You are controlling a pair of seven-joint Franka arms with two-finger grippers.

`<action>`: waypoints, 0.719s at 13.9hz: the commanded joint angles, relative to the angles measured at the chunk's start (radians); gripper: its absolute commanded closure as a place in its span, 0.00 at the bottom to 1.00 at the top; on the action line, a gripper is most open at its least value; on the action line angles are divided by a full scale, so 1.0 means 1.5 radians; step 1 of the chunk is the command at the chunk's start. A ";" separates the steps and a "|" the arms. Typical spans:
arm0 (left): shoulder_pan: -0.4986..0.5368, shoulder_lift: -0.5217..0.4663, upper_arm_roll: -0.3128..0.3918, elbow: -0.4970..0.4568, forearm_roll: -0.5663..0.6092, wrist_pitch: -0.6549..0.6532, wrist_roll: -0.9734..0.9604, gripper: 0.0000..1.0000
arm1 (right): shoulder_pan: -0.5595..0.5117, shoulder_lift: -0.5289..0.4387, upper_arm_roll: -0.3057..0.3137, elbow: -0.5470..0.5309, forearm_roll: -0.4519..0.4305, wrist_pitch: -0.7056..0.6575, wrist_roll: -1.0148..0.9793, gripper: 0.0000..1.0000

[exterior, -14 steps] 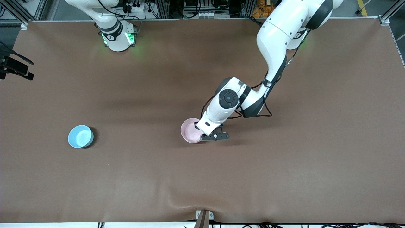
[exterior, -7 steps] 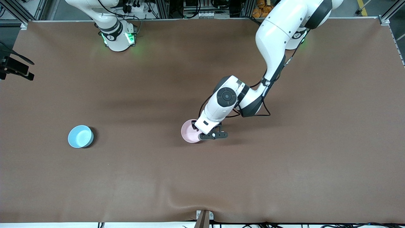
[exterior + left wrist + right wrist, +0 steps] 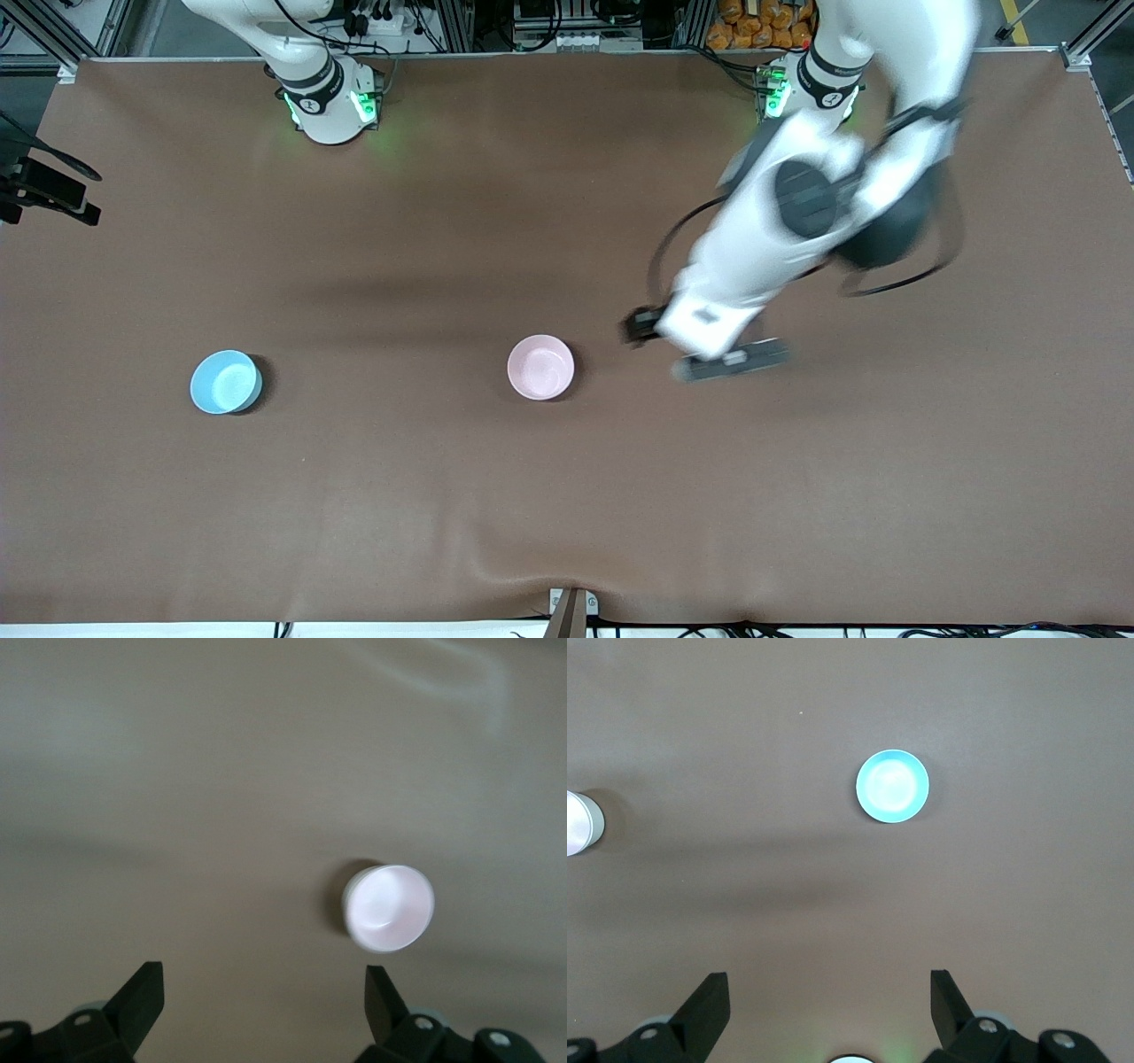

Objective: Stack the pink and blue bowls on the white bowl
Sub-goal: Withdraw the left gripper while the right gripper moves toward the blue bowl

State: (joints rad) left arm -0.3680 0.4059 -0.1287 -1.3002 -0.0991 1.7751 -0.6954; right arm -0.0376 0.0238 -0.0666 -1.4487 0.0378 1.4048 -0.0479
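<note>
The pink bowl [image 3: 540,367] sits upright mid-table; it also shows in the left wrist view [image 3: 388,907] and at the edge of the right wrist view [image 3: 580,822]. The white bowl is not seen on its own. A pale wall shows under the pink rim, and I cannot tell whether that is it. The blue bowl [image 3: 226,381] stands alone toward the right arm's end, also in the right wrist view [image 3: 892,786]. My left gripper [image 3: 682,341] [image 3: 263,979] hangs open and empty beside the pink bowl, toward the left arm's end. My right gripper [image 3: 830,983] waits high up, open and empty.
A brown mat [image 3: 567,496] covers the whole table. My black right gripper [image 3: 44,190] juts in at the right arm's end. A small bracket [image 3: 571,607] sits at the table edge nearest the front camera. The arm bases [image 3: 328,97] stand along the top edge.
The left gripper opened, let go of the pink bowl's rim, then rose and swung away toward the left arm's end. The pink bowl stayed put. The right arm has not moved.
</note>
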 commanded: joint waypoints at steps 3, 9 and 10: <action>0.107 -0.121 -0.006 -0.041 0.005 -0.132 0.088 0.00 | 0.003 0.004 -0.002 0.011 0.005 -0.003 -0.004 0.00; 0.169 -0.195 0.029 -0.072 0.014 -0.171 0.175 0.00 | 0.003 0.004 -0.002 0.011 0.007 -0.003 -0.004 0.00; 0.167 -0.204 0.046 -0.077 0.014 -0.173 0.187 0.00 | 0.003 0.004 -0.002 0.011 0.007 -0.003 -0.004 0.00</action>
State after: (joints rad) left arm -0.1067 0.1657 -0.1005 -1.3569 -0.0959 1.5205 -0.4568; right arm -0.0369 0.0238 -0.0661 -1.4483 0.0378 1.4049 -0.0479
